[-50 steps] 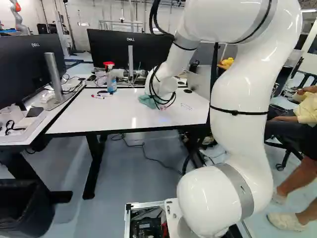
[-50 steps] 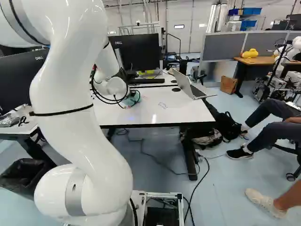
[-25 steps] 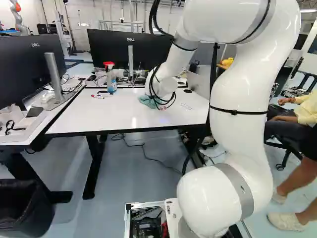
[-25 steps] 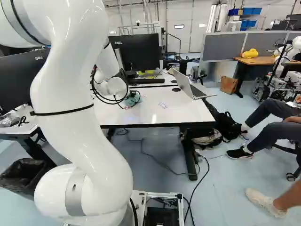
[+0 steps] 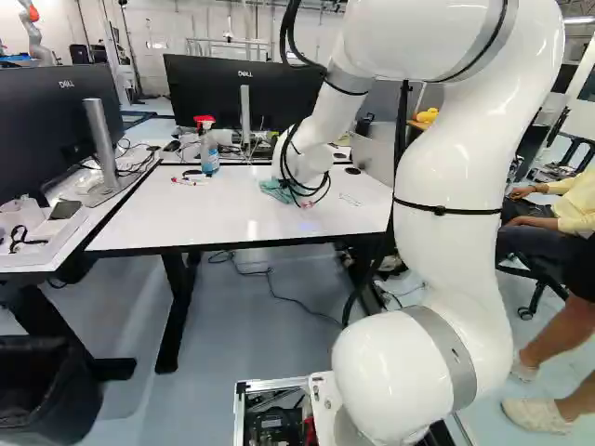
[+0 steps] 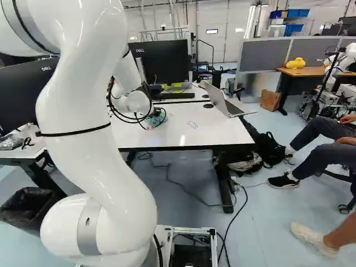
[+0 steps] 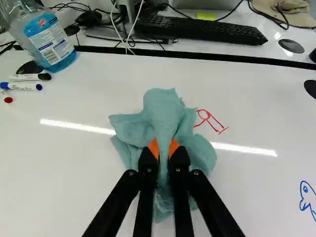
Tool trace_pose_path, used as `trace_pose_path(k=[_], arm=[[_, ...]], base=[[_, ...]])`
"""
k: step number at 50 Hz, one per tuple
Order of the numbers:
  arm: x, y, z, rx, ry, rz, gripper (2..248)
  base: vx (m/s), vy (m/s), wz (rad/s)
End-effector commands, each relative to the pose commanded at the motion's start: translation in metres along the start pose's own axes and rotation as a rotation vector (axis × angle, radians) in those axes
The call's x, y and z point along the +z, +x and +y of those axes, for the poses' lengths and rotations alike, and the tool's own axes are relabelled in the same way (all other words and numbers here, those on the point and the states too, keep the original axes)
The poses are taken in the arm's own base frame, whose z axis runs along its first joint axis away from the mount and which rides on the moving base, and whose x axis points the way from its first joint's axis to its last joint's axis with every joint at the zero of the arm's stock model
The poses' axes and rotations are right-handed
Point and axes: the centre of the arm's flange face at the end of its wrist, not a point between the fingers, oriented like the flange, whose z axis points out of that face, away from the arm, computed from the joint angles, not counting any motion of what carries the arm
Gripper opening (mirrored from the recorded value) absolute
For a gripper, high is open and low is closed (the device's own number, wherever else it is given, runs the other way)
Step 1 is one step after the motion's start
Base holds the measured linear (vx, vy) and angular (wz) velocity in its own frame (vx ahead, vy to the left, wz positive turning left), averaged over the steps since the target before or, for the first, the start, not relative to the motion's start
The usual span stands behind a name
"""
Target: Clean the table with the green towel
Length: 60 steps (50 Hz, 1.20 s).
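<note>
Towel: soft, pale blue-green cloth, crumpled into a loose heap; a smooth, rounded fold rises through the middle, with creased flaps spreading on both sides and rough, wrinkled edges.
Towel's pinch: the middle fold narrows sharply between the orange pads, then bunches in small wrinkles between the black fingers.
Towel's place: on the glossy white bench, under and just ahead of the hand; in the left base view it peeks out below the end of the white arm.
Hand: closed on the towel, one finger on each side of the fold.
Red drawing: thin looping lines on the bench, right up against the towel's edge.
Blue drawing: a fish-like outline, farther out on the same side as the red one.
Spray bottle: clear, with blue liquid, ahead of the towel and off to the other side.
Markers: capped, white-bodied, lying near the bottle.
Keyboard: black, beyond the bench's far edge.
Laptop: open, near the bench's far corner in the right base view.
</note>
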Motion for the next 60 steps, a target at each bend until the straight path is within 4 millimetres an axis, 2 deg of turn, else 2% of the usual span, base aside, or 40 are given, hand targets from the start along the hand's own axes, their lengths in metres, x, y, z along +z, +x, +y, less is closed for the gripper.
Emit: trace_pose_path(k=[47,60], arm=[[0.0,-0.002,0.0,0.0,0.0,-0.024,40],[0.014,0.007,0.005,0.006,-0.007,-0.015,40]], base=[[0.0,0.0,0.0],[0.0,0.0,0.0]])
